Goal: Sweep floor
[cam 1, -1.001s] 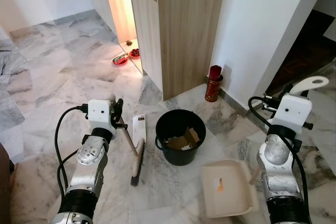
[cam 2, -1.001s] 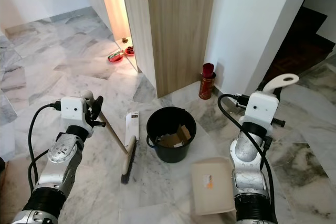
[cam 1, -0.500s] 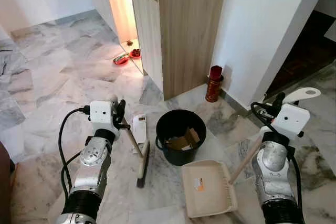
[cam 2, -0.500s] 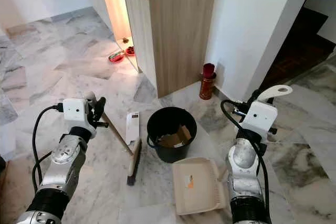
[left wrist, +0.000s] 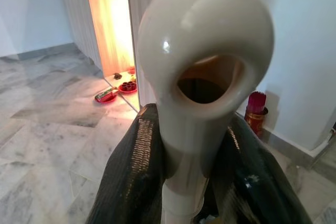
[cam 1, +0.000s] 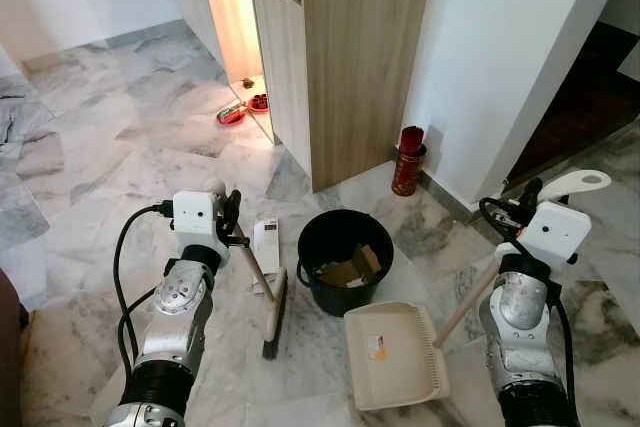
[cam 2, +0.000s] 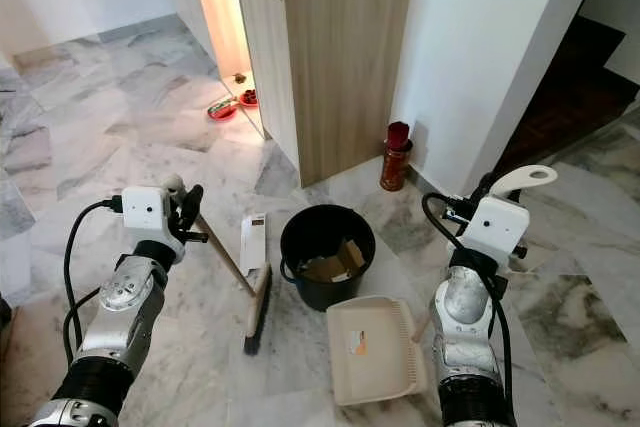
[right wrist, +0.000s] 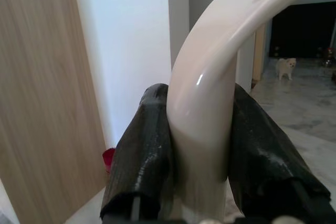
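One small white dog [right wrist: 286, 66] beyond doorway [right wrist: 299, 30]

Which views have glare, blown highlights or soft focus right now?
Left eye view: the lit cabinet recess is overexposed and spills warm light onto the marble floor. Left wrist view: the broom handle carries specular glints, the same recess glows orange. Right wrist view: the dustpan handle is close and soft, with a bright streak.

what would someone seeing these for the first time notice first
Probably the black bucket in the middle of the marble floor, with cardboard scraps inside. On either side of it, the left gripper is shut on a broom whose head rests on the floor, and the right gripper is shut on the handle of a beige dustpan lying just in front of the bucket.
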### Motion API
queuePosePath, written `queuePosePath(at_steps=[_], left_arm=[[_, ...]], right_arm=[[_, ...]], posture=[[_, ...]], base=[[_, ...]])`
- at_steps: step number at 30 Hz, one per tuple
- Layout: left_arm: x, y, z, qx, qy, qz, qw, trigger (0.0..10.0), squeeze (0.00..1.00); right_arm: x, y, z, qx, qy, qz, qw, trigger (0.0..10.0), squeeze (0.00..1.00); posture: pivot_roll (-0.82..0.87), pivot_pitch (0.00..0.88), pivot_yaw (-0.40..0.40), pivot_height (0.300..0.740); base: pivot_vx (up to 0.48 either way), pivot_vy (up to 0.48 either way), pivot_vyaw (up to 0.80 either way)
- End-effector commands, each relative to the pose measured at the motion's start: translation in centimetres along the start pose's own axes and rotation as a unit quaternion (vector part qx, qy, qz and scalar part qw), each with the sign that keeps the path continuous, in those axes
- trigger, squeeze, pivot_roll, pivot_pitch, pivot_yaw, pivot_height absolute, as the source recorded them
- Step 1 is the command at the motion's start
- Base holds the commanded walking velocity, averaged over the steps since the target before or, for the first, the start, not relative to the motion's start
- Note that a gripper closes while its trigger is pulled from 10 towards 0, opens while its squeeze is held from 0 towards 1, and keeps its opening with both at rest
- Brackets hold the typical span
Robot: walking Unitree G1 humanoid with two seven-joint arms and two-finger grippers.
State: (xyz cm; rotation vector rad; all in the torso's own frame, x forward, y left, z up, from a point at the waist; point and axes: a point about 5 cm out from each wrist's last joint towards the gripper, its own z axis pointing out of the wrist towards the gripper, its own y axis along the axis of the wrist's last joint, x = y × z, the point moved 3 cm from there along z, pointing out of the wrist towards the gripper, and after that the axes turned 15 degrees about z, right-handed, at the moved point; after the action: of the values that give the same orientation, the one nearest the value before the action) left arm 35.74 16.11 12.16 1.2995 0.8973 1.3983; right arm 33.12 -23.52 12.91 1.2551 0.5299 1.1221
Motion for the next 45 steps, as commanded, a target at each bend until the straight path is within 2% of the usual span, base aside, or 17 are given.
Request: queuePosePath(at_steps=[1,11,17,23,45], left_arm=[[0.60,1.13,0.55,-0.022,0.008,0.003,1.000,10.0,0.00],[1.03,1.29,0.64,-0.024,0.013,0.006,1.000,10.0,0.00],[1.13,1.34,0.69,-0.024,0.014,0.008,1.000,10.0,0.00],[1.19,1.40,0.75,-0.025,0.015,0.008,1.000,10.0,0.00],[1.32,1.66,0.84,-0.028,0.018,0.007,0.999,10.0,0.00]], right_arm=[[0.84,1.03,0.62,-0.024,0.009,0.017,1.000,10.0,0.00],[0.88,1.09,0.81,-0.023,0.006,0.025,0.999,10.0,0.00],[1.03,1.12,0.82,-0.023,0.007,0.031,0.999,10.0,0.00],[1.16,1.25,0.82,-0.028,0.008,0.019,0.999,10.0,0.00],[1.24,1.11,0.82,-0.024,0.006,0.032,0.999,10.0,0.00]], posture=[[0.05,0.012,0.029,0.740],[0.06,0.045,0.023,0.740],[0.06,0.053,0.024,0.740],[0.06,0.059,0.024,0.740],[0.06,0.065,0.022,0.740]], base=[[0.000,0.270,0.00],[0.000,0.291,0.00],[0.000,0.310,-0.69],[0.000,0.311,0.00],[0.000,0.311,0.00]])
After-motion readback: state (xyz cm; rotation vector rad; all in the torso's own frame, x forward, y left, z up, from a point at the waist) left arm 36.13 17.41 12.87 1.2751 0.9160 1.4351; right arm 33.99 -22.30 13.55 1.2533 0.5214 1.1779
